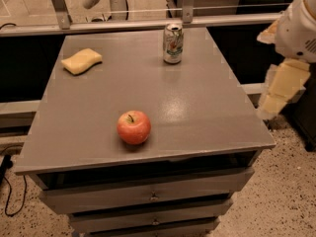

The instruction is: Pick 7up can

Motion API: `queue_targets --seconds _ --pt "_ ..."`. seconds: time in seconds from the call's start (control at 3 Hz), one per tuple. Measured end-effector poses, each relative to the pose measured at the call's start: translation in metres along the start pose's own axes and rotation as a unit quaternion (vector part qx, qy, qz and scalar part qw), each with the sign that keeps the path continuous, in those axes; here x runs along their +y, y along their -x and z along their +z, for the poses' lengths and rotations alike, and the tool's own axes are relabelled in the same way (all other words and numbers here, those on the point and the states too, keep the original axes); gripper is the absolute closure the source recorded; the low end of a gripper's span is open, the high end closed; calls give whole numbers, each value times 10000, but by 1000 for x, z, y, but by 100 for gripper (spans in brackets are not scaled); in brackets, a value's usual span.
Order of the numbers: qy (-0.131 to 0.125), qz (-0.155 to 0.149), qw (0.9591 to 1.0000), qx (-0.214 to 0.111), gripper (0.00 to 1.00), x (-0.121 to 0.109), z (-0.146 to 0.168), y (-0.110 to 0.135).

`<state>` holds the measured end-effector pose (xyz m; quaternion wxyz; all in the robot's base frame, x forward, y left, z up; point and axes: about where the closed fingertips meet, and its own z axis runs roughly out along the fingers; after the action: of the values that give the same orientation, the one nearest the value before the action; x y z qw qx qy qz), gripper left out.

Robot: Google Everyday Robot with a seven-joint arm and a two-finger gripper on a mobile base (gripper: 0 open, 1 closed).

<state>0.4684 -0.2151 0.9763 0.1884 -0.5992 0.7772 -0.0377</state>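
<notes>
The 7up can (173, 43) stands upright near the far edge of the grey table (197, 107), right of centre. It is silver-white with green and red markings and a shiny rim. My gripper (280, 90) hangs off the table's right side on a white arm (298, 28), pointing down. It is well to the right of the can and nearer than it, and touches nothing.
A red apple (133, 127) sits near the table's front, left of centre. A yellow sponge (81, 60) lies at the far left. A metal rail (123, 24) runs behind the table. Drawers (148, 196) are below the top.
</notes>
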Motion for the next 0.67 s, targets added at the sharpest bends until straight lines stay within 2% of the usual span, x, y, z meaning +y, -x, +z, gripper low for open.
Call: queue_targets --seconds 0.33,0.67 --pt "-356 84 9984 -436 0 -58 29 19" --pt "-632 322 9925 -999 0 -124 69 43"
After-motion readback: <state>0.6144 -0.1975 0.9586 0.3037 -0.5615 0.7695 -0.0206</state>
